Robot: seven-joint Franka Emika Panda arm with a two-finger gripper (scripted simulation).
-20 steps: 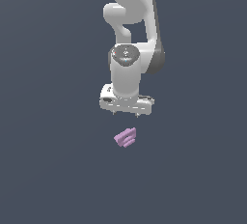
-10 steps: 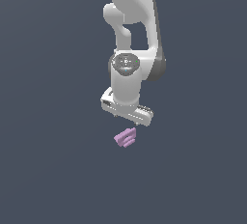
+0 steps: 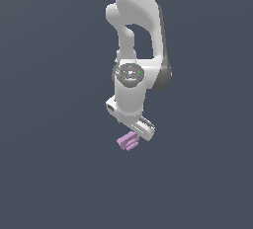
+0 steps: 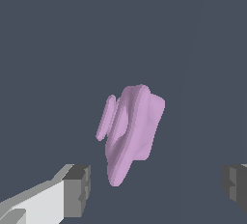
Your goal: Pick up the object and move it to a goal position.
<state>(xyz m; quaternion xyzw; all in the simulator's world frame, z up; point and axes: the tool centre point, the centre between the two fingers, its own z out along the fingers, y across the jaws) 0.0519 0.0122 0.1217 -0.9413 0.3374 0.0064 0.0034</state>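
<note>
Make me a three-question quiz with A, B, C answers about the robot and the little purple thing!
1. Where is the purple piece?
A. just under the gripper
B. far off at the exterior view's left
C. on top of the arm

2. How many purple pieces are there?
A. three
B. two
C. one

3. The fingers are:
A. shut on the piece
B. apart, not touching it
C. missing

Answers: 1 A, it sits right below the gripper. 2 C, only one shows. 3 B, the wrist view shows gaps on both sides.

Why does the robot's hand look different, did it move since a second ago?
Yes. The gripper has turned and dropped closer to the purple ridged piece, which lies in the same spot in the exterior view.
</note>
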